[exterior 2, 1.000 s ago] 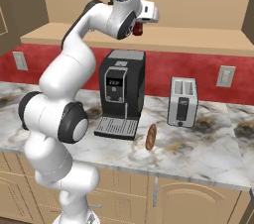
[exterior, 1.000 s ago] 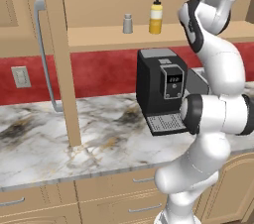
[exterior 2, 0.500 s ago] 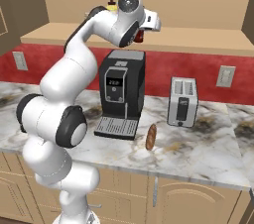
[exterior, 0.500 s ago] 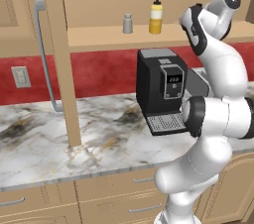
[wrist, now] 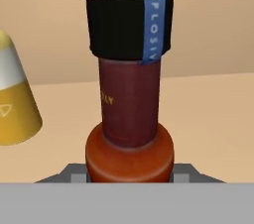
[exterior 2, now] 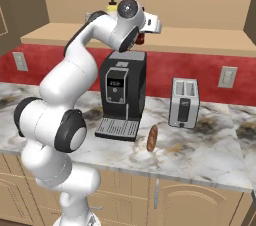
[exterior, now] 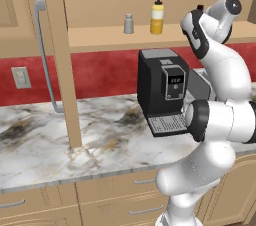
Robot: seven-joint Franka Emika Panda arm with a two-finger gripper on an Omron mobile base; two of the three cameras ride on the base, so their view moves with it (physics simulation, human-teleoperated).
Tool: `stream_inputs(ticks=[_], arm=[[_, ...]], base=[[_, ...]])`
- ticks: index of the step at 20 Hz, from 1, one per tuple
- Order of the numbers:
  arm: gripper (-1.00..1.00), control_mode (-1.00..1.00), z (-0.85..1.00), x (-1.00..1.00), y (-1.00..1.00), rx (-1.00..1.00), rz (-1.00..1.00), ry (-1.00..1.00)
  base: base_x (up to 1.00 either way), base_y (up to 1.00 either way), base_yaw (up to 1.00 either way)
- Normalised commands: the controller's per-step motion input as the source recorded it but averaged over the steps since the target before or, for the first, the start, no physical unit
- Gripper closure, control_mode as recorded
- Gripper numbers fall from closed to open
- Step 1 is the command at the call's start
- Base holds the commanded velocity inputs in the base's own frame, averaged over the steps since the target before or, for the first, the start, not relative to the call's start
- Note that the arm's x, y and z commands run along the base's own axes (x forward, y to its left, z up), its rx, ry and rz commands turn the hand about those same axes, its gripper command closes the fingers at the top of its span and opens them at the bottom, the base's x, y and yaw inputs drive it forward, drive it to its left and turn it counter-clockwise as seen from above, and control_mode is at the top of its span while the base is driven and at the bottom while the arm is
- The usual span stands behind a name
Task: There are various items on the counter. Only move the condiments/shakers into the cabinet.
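Jaws grasp the dark red sauce bottle [wrist: 130, 99] upright between them just in front of the cabinet shelf [wrist: 208, 114]; moving it forward over the shelf before lowering it, clear of the yellow squeeze bottle [wrist: 12, 99] beside, seems wise.

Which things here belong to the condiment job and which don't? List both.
Job:
- yellow squeeze bottle with black nozzle, on the tan wooden cabinet shelf
- small grey cylindrical shaker, same shelf
- dark red sauce bottle with black cap, in the tool

Lying about:
- brown sausage-like food
- black coffee machine
- silver toaster
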Motion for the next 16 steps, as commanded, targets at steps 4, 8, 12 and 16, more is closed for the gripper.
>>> stream_inputs(ticks=[4,8,12,16], arm=[[1.0,-1.0,0.24,0.03,0.0,0.0,0.0,0.0],[1.0,-1.0,0.2,0.34,0.0,0.01,0.0,0.0],[1.0,-1.0,-0.09,0.6,0.0,0.0,0.0,0.0],[1.0,-1.0,-0.23,0.5,0.0,0.0,0.0,0.0]], base=[[0.0,0.0,0.0],[0.0,0.0,0.0],[0.0,0.0,0.0],[0.0,0.0,0.0]])
